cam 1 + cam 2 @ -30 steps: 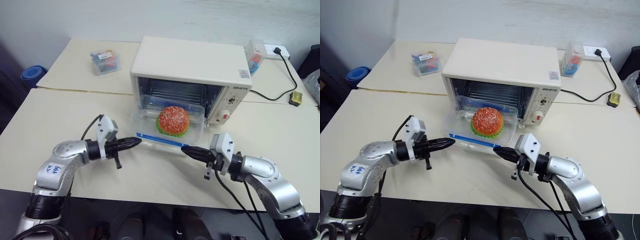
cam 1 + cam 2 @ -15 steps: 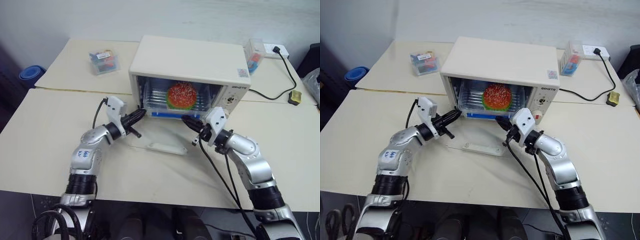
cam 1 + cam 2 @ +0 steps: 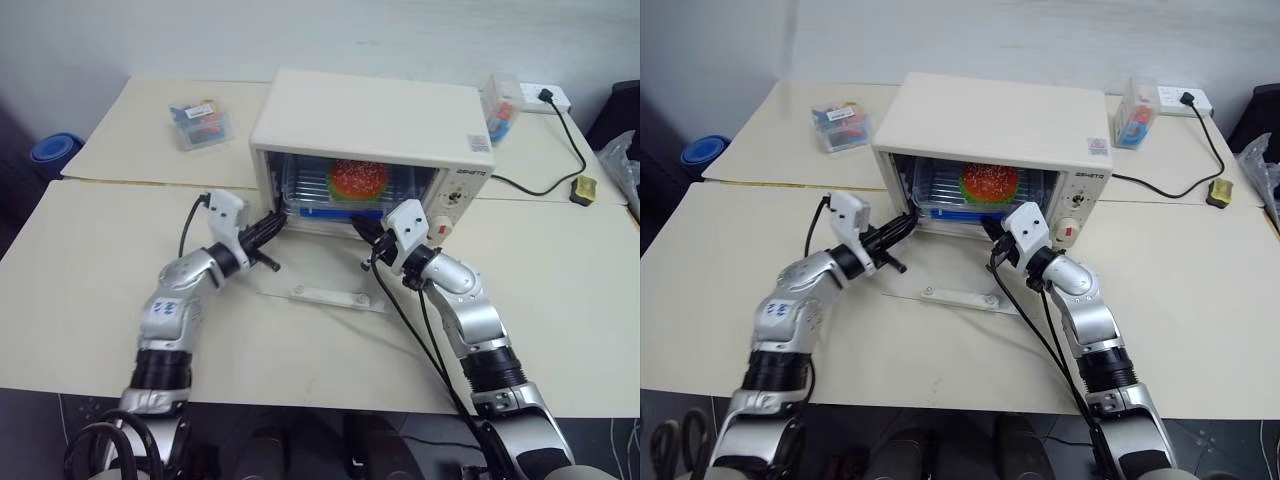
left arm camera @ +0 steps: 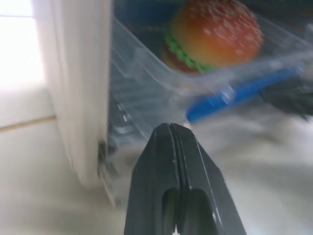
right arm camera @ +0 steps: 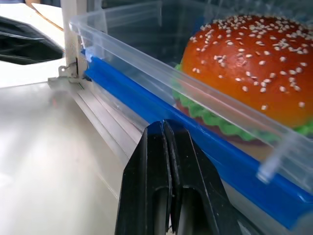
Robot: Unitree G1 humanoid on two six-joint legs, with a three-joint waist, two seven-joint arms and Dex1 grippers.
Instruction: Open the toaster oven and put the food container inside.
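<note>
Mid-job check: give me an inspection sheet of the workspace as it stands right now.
Surface: cream tables, pushed together.
Job's things: toaster oven with door dropped flat; food container with toy burger on the rack inside.
Clutter: small clear box of colourful items behind left; another clear box behind right.
Grippers: left gripper and right gripper at the oven mouth, jaws shut, holding nothing.
Cables: black cord from wall socket.
Surroundings: blue object beyond the left edge.

A lab or office room: plain beige counters (image 3: 90, 270) pushed together, an oven (image 3: 370, 120) between two boxes (image 3: 200, 122) of small items, a wall socket (image 3: 553, 97) behind it.
</note>
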